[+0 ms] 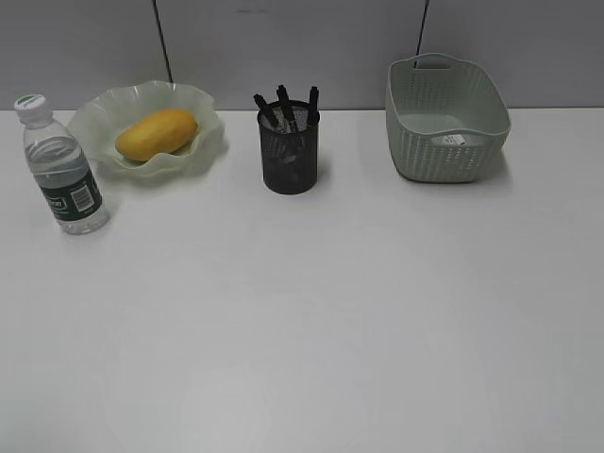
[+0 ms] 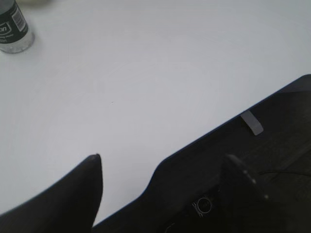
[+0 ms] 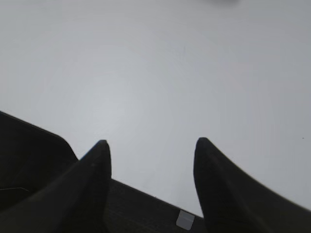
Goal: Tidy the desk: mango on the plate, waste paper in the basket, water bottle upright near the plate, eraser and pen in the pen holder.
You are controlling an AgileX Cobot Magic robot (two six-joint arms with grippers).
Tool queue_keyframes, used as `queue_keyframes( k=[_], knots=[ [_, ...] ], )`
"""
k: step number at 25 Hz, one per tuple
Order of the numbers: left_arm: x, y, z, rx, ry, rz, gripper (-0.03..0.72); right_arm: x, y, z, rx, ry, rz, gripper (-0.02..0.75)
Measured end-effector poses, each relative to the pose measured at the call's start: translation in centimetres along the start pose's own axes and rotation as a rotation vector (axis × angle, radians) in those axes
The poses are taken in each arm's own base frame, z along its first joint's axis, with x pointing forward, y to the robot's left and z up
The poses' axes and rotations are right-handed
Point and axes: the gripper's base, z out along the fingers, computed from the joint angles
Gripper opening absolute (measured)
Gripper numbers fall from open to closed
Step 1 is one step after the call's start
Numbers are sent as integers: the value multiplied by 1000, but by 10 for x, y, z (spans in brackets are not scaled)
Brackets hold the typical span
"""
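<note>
a: fig. 1. grey panel wall behind a white desk (image 1: 311, 321). along the far edge, left to right: water bottle (image 1: 62, 165), plate (image 1: 203, 142), pen holder (image 1: 290, 146), basket (image 1: 447, 118).

b: where does each task item lie?

a: the mango (image 1: 157, 134) rests on the plate, long axis roughly left-right, slightly tilted. the bottle stands upright just beside the plate's left rim. dark pens stand in the pen holder; an eraser cannot be made out. a small pale scrap (image 1: 454, 140) on the basket floor is probably the waste paper.

b: and the pincers?

a: neither arm shows in the exterior view. the left gripper (image 2: 165, 167) is parted and holds nothing, above the desk's near edge; only the bottle's base shows at the far upper left of its view. the right gripper (image 3: 151, 150) is likewise spread and empty, over bare desk.

b: what would a coming move turn on?

a: judged from this layout, the tidying looks complete. were any correction needed, every item lies well ahead of both pincers, bottle and plate nearer the left arm, basket nearer the right.
</note>
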Motion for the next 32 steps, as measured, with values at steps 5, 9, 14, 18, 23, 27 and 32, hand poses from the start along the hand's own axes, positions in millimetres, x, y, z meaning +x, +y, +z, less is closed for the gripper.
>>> queue_keyframes(
  k=[5,9,14,18,23,27,32],
  knots=[
    [0,0,0,0,0,2,570,0,0,0,0,0,0,440],
    [0,0,0,0,0,2,570,0,0,0,0,-1,-1,440],
    [1,1,-2,-20,-21,-18,570,0,0,-1,0,-8,0,440],
    [6,2,-10,-83,-87,-64,570,3,-1,-4,41,-29,32,439],
    [11,2,-17,-196,-158,-141,570,11,-3,-17,184,-105,131,439],
    [15,1,-21,-299,-207,-206,570,20,1,-29,272,-194,177,439],
    [21,-4,-28,-393,-283,-250,570,21,2,-31,319,-200,204,439]
  ],
)
